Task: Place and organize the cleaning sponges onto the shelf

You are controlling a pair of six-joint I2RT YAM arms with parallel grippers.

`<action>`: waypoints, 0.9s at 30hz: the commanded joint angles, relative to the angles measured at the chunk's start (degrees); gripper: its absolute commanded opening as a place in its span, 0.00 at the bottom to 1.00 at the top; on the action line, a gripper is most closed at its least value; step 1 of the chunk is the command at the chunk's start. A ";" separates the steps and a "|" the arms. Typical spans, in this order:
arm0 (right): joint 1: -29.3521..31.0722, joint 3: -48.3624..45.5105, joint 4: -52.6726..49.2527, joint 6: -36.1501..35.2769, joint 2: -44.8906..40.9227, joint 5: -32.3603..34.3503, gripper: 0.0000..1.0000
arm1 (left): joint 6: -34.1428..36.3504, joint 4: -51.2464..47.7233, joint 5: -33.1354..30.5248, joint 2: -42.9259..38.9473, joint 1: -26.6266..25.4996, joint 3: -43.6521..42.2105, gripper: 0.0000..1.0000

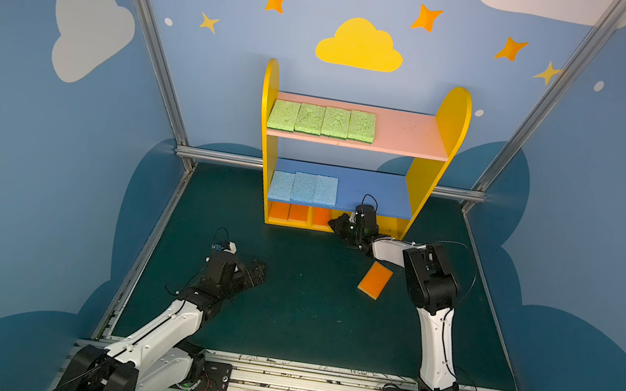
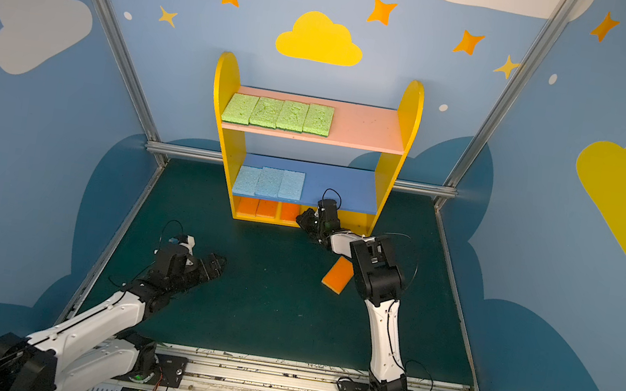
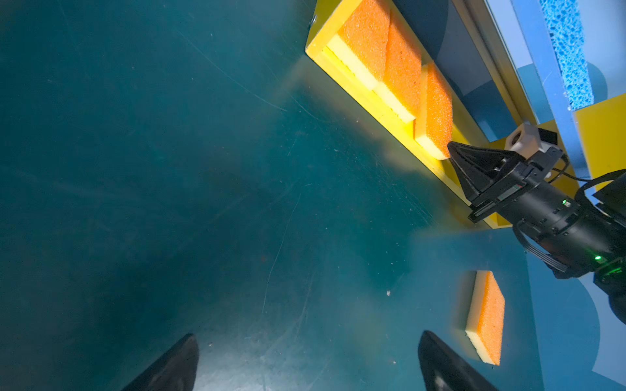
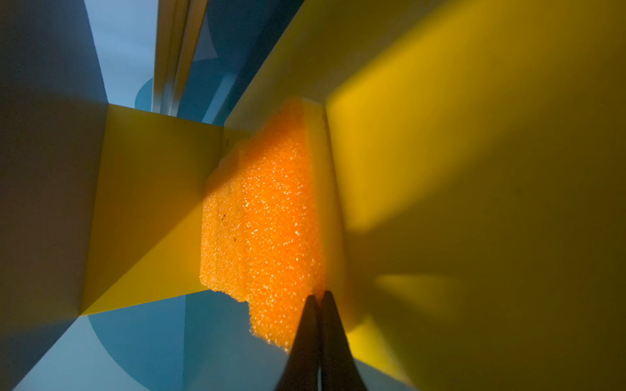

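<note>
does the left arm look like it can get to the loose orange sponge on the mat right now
Probably yes. Bare mat lies between the open left claw and the orange sponge; only the right arm hangs close beside its far end.

Robot lab cell: cartoon-sky walls (image 1: 14, 160), aluminium frame (image 1: 150, 37), mounting rail (image 1: 316, 390).

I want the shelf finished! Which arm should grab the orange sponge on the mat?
Right, probably. The sponge lies close to the right hand, which is shut at the shelf. The left hand, though open, is farther away.
</note>
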 commanded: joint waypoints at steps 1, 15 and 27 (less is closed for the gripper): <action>0.33 -0.41 -1.72 -1.63 -2.88 -0.12 0.00 | -0.14 0.60 0.59 0.55 0.17 -0.12 1.00; 0.42 3.78 -0.89 0.65 0.55 -1.88 0.00 | -0.15 0.19 0.63 0.43 0.21 -0.09 1.00; 0.42 1.85 0.76 0.26 -0.55 -2.85 0.39 | 0.14 -0.39 2.05 0.89 0.17 0.39 1.00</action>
